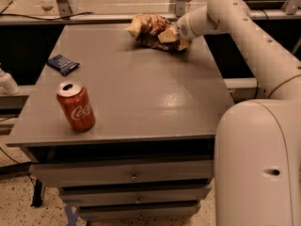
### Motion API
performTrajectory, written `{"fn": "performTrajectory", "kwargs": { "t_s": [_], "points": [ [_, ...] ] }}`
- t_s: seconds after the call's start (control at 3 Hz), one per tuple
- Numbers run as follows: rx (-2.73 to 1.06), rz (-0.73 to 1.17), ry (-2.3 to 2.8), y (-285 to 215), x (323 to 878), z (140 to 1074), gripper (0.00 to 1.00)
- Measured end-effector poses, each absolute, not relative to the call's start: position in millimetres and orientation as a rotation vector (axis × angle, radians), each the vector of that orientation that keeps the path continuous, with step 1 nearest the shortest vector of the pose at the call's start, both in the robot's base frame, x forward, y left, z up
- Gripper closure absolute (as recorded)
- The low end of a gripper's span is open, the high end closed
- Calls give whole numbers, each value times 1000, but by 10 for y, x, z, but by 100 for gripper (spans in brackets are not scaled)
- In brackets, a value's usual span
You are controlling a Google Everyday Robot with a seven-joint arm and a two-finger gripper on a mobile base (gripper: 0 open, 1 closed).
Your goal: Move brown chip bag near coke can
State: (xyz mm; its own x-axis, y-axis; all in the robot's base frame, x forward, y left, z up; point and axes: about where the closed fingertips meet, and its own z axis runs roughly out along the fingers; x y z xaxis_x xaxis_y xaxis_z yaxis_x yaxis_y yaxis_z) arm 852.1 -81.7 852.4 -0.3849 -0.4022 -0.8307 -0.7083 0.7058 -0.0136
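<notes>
- Three things lie on the grey table on my feed: the brown chip bag, the coke can and a small dark blue packet.
- I see the brown chip bag at the far edge of the table, a little right of centre. It is crumpled, with a pale end showing at its left.
- My gripper sits at the bag's right end, low over the tabletop, with the white wrist just to its right. The gripper's pale fingers lie over the bag's right end and partly cover it.
- I cannot tell from this view whether the gripper has closed on the bag or merely touches it, because the foil and the wrist hide the tip.
- The coke can stands upright near the near left corner of the table, silver top up, white script facing me.
- Bag and can are well apart, on a diagonal across the tabletop.
- The blue packet lies flat by the left edge, farther than the can and nearer than the bag.
- The arm runs from the robot's white body at near right up and across to the far edge.
- Under the tabletop I see drawer fronts with small knobs.
</notes>
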Motion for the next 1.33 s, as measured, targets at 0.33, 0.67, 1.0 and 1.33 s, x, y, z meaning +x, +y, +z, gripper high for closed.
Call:
{"fn": "performTrajectory", "kwargs": {
  "t_s": [0.33, 0.67, 1.0, 1.33],
  "points": [
    [-849, 435, 2023, -816, 8520, 8541, 100],
    [-849, 435, 2023, -815, 8520, 8543, 100],
    [-849, 435, 2023, -815, 8520, 8545, 100],
    [-849, 435, 2023, -815, 8520, 8547, 100]
  ]
}}
